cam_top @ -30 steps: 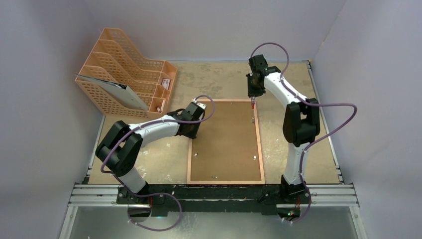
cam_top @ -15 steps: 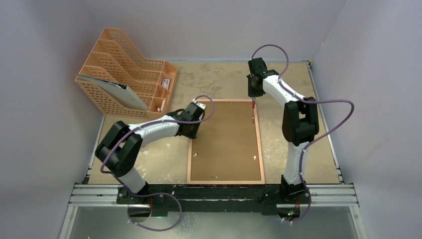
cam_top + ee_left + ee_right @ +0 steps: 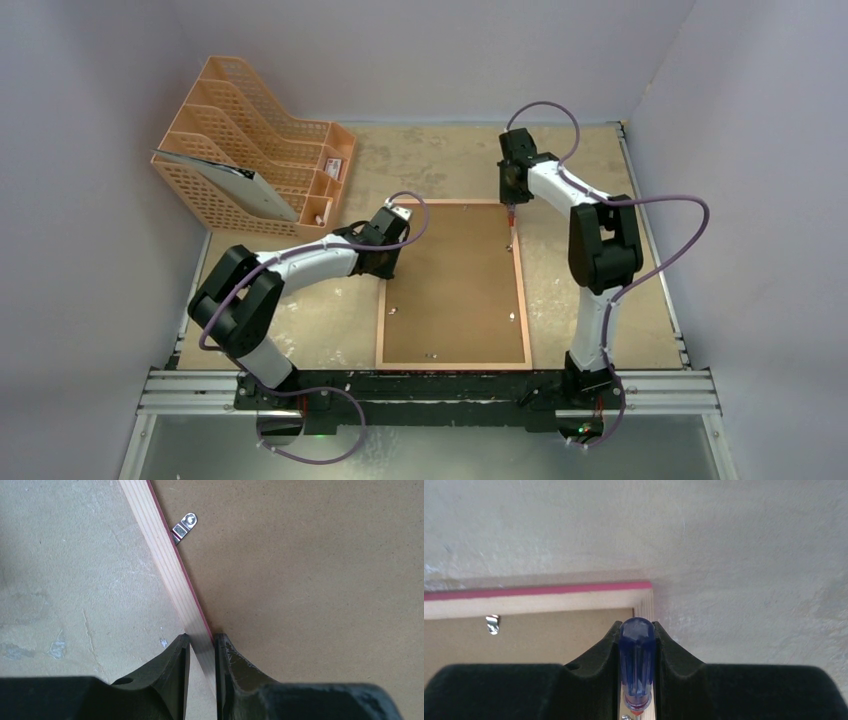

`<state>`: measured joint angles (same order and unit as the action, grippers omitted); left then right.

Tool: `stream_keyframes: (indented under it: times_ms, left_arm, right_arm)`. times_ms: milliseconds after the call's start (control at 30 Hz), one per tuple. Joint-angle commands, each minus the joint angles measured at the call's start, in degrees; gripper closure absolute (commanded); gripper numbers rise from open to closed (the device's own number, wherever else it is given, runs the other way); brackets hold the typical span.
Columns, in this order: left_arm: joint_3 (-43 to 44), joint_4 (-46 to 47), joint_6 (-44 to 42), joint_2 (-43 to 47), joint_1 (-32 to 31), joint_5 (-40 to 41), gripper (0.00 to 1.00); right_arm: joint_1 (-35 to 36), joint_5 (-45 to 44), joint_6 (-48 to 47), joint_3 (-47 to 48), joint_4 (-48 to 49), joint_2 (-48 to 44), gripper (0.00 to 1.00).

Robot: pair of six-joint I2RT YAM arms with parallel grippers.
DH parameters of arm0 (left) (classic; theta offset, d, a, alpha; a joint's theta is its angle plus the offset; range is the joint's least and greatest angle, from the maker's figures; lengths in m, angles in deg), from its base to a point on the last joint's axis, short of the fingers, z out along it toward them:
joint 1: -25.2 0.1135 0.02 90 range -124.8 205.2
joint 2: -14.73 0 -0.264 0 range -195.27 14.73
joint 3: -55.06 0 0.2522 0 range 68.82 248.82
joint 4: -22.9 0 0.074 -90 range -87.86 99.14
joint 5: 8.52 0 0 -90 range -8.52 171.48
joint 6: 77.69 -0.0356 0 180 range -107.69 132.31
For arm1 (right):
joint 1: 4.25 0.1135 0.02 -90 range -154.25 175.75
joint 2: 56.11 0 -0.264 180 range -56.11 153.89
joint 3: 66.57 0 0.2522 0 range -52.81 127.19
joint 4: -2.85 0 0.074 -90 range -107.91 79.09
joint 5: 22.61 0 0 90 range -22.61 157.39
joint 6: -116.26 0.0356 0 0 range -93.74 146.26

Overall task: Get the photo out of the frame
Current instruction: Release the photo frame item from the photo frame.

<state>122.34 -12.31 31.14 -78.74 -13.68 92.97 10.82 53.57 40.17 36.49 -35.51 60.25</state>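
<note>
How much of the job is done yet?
Barely started. The frame lies face down, backing still in. The left gripper pinches its edge; the right gripper holds a screwdriver by the far corner. Left: turn clips, lift backing, pull photo out.

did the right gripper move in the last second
Yes. The right gripper, holding a screwdriver, has slid slightly toward the near side, from the frame's far right corner along its right edge.

Orange mesh file rack [image 3: 262,128], blue-handled screwdriver [image 3: 637,652]; scuffed table [image 3: 440,160]
</note>
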Motion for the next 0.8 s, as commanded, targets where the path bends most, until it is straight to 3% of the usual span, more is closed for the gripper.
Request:
stream_keyframes:
  times_ms: [0,267,767]
  left_arm:
    - [-2.8,-1.3,0.6,-1.1,0.2,-1.9,1.0]
    - [-3.5,-0.8,-0.2,0.0,0.2,-4.1,1.0]
    - [-4.1,-0.7,-0.3,0.6,0.2,-4.9,1.0]
  right_arm:
    - [0.0,2.1,1.3,-3.8,0.5,-4.1,1.0]
    - [0.0,4.8,3.4,-5.2,2.8,-5.7,1.0]
    - [0.0,-2.6,4.5,-3.5,5.1,-7.8,1.0]
